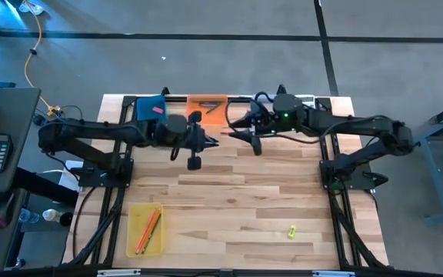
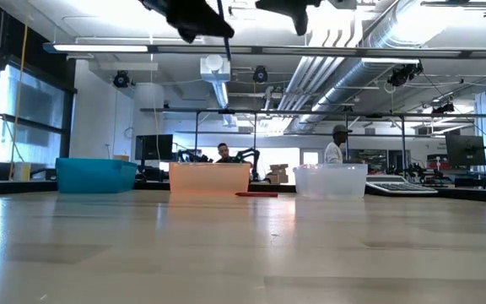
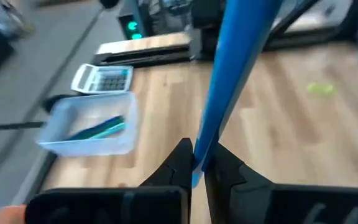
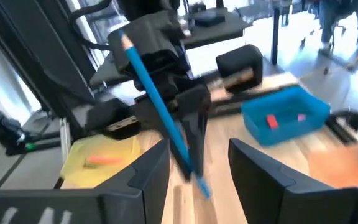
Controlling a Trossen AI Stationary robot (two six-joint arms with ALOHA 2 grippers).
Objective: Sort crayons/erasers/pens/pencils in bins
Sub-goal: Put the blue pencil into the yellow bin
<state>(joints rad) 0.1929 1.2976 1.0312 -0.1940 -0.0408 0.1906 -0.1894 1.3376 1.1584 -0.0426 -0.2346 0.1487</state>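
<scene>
Gripping a blue pen (image 3: 232, 81) by its lower end, the left hand (image 3: 196, 163) hangs above the surface (image 1: 237, 200), fingers clamped tight w/ the pen sticking up past them. Right hand (image 4: 199, 165) faces it from just beside, fingers spread & holding nothing, the pen not yet between them. Beyond the left hand sits the clear bin (image 3: 89, 127) w/ pens inside, calculator (image 3: 103, 78) next to it. Blue bin (image 4: 283, 113) w/ erasers lies past the right hand; yellow bin (image 1: 145, 228) is well apart.
</scene>
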